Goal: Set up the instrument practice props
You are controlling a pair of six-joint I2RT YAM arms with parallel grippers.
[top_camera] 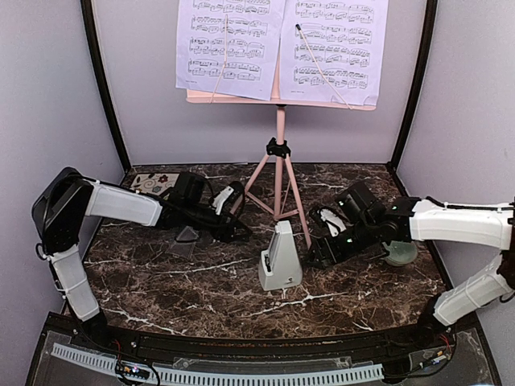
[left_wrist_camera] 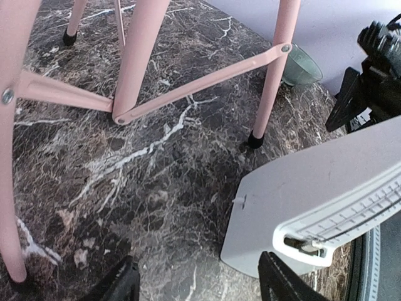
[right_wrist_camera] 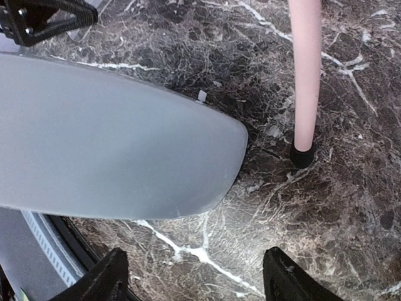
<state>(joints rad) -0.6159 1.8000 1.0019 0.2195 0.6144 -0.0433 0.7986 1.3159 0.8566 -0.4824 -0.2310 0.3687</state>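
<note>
Nearest us, the grey-white pyramid metronome [top_camera: 280, 257] stands upright on the marble table [top_camera: 161, 281], between our left gripper [top_camera: 238, 225] and right gripper [top_camera: 320, 251], both spread and holding nothing. Behind it, the pink tripod stand [top_camera: 279, 173] carries two pale printed pages [top_camera: 229, 44].

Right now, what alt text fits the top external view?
A pink music stand holding two sheet-music pages stands at the back of a dark marble table; a grey-white metronome sits in front, with the left gripper and right gripper low on either side.
</note>
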